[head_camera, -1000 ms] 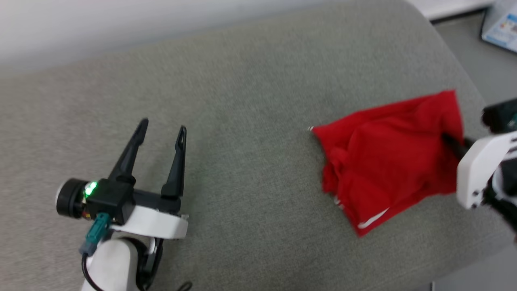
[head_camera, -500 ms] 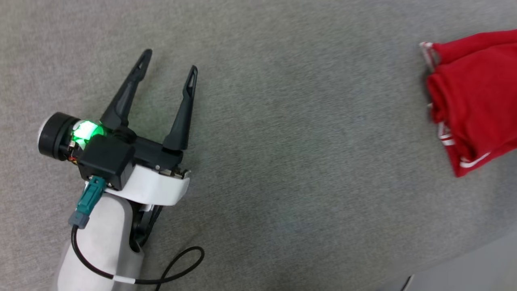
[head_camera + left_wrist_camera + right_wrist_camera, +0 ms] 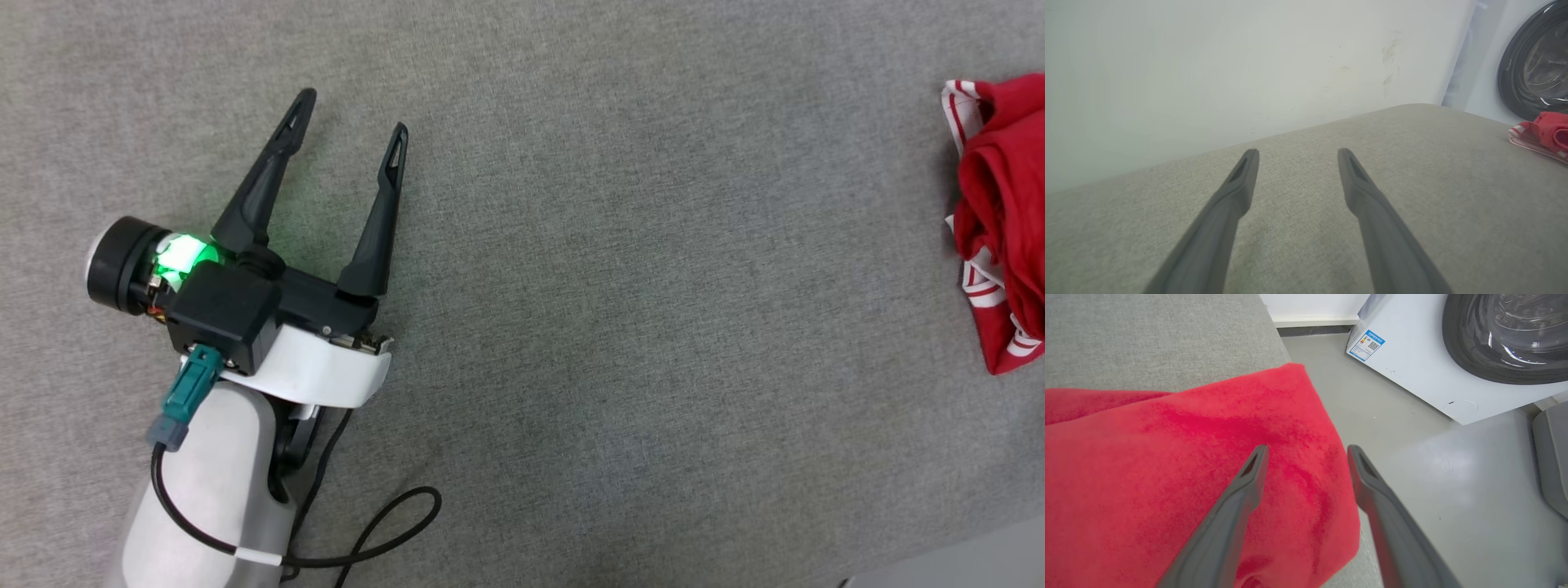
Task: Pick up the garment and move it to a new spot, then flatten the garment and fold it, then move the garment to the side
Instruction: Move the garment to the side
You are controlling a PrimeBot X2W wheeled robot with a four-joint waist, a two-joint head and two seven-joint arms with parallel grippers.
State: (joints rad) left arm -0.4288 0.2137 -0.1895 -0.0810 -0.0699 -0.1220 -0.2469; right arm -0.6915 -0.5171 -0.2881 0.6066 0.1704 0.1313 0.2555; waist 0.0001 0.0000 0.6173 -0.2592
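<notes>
Head view, item one: the garment (image 3: 1004, 204), red with striped trim, lies in a compact bundle at the 3 o'clock edge of the frame on the grey upholstered surface (image 3: 620, 327). It is well apart from the left hand (image 3: 353, 112) at 9 o'clock, whose fingers are spread with nothing between them. Left wrist view: that hand is over bare fabric, with the garment at 3 o'clock and a washing machine (image 3: 1535, 77) behind it. Right wrist view: the right hand (image 3: 1308, 448) has its fingers spread and pinches nothing. It is poised over the garment's corner beside the surface's edge; whether a finger touches the cloth cannot be told. Status, as a judgement: pick-up, flattening and folding appear done, since the garment lies gathered small rather than spread. The move to the side appears done too, as it rests by the edge with neither hand gripping it. Remaining: probably only drawing the right arm clear. The fold looks loose, not crisp.
</notes>
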